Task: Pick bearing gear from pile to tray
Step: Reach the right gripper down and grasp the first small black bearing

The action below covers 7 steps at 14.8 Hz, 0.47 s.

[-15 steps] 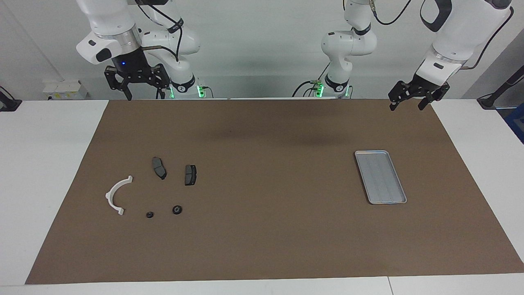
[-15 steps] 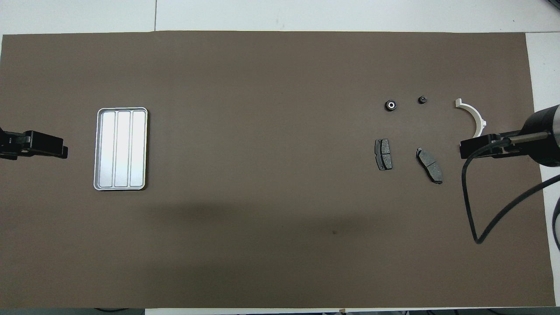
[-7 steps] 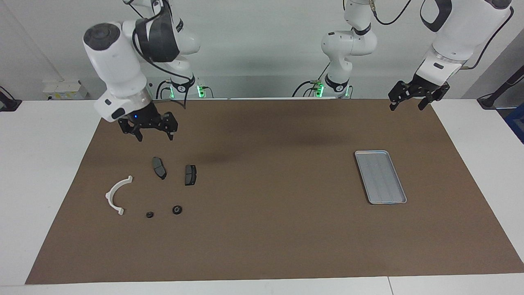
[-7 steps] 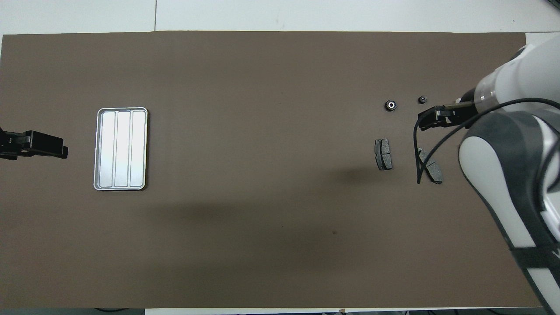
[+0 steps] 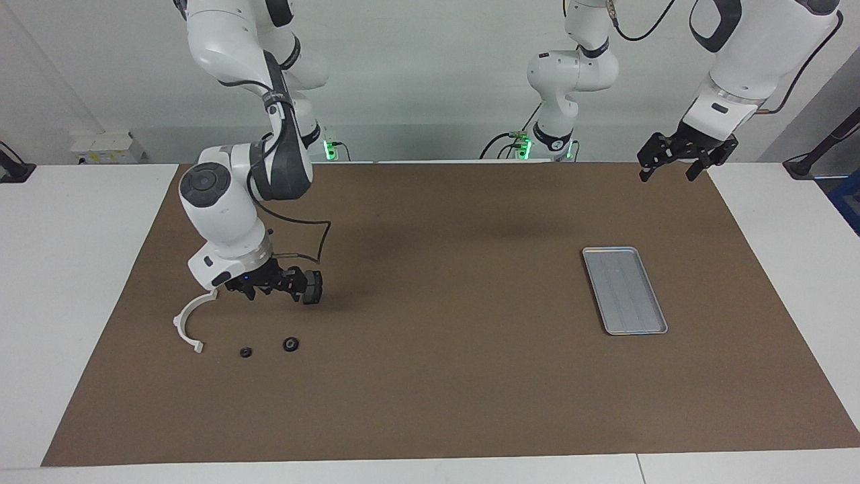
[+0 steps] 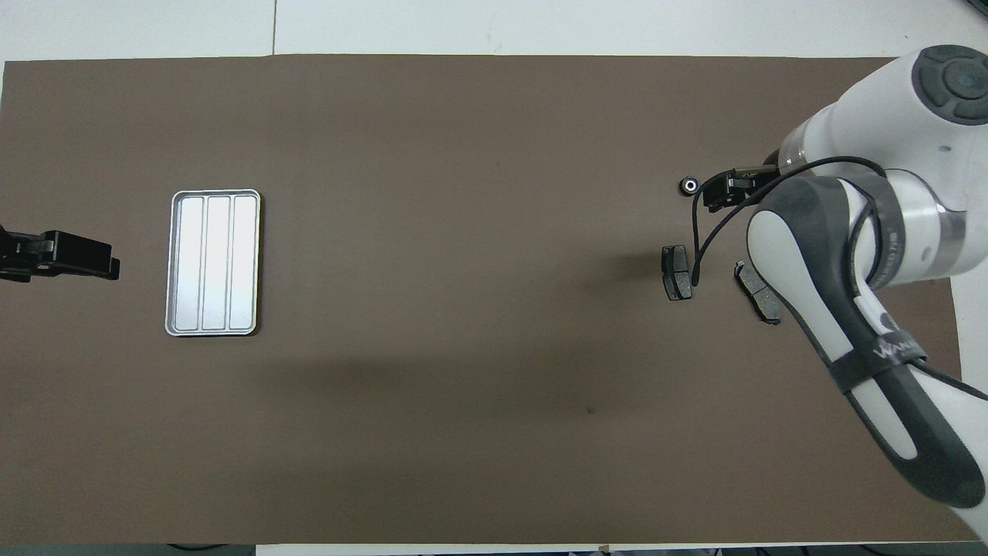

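Your right end effector (image 5: pixel 272 290), arm bent low at the frame's left, hangs spread over the small round black pieces. Your left end effector (image 5: pixel 678 161) waits spread, upper right.

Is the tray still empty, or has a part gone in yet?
Empty. The tray shows only its bare ribbed floor in both views, and both small round black pieces lie on the mat.

— Anything concealed, from here?
— Overhead: the right arm (image 6: pixel 849 255) hides the white bracket and the smaller black piece, and barely covers the edge of one brake pad (image 6: pixel 759 294). The left gripper (image 6: pixel 58 255) is cut by the frame edge.
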{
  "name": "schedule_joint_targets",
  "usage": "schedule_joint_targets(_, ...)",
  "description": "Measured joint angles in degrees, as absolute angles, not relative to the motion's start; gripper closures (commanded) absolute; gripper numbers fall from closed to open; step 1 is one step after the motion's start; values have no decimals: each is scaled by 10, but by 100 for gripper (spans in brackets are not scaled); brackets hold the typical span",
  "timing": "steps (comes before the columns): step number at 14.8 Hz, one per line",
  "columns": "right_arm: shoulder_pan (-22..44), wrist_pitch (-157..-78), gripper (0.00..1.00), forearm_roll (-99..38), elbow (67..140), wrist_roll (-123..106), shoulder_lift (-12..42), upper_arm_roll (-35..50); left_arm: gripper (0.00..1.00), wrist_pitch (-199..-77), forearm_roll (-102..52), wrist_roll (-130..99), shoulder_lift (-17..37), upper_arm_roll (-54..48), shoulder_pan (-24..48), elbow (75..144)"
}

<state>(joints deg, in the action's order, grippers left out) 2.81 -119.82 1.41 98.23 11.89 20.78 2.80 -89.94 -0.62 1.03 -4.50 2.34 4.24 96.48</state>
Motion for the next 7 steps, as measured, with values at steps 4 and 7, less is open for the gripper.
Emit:
schedule_joint_targets(4,30,-1219,0,40,956,169,269,28,0,-899,-6,10,-45,23,42,965)
schedule_joint_targets(7,31,-1222,0,61,923,195,326,28,0,-899,-6,10,-45,23,42,965)
